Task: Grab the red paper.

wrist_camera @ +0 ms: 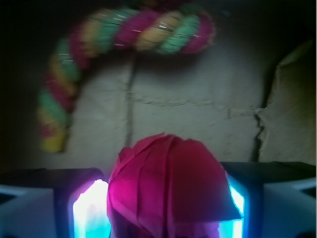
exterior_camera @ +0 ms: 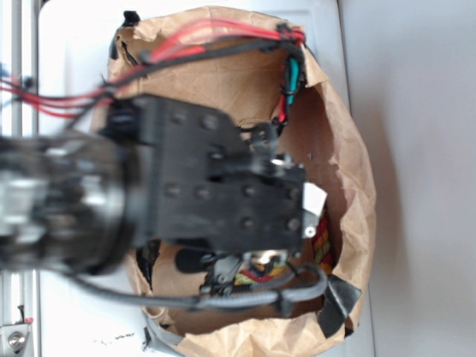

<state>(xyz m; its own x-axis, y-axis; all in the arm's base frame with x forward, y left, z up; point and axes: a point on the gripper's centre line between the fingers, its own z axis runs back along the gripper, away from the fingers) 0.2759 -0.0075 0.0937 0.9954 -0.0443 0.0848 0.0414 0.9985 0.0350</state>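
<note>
Between gripper [wrist_camera: 163,198] pads: red paper [wrist_camera: 166,183], unlabelled.

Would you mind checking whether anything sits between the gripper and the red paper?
Nothing visible does: in the wrist view the red paper already sits between the gripper's fingers. The rope lies beyond it, clear of the jaws.

arm [exterior_camera: 216,186]: black, boxy plates with rows of round screw heads; blurred silver-grey joint at left
cables [exterior_camera: 201,41]: red and black bundle looping above; teal stretch at right; thick grey loom below
fingers [wrist_camera: 34,208]: black, glowing cyan-white pads
tag [exterior_camera: 314,199]: small, white
</note>
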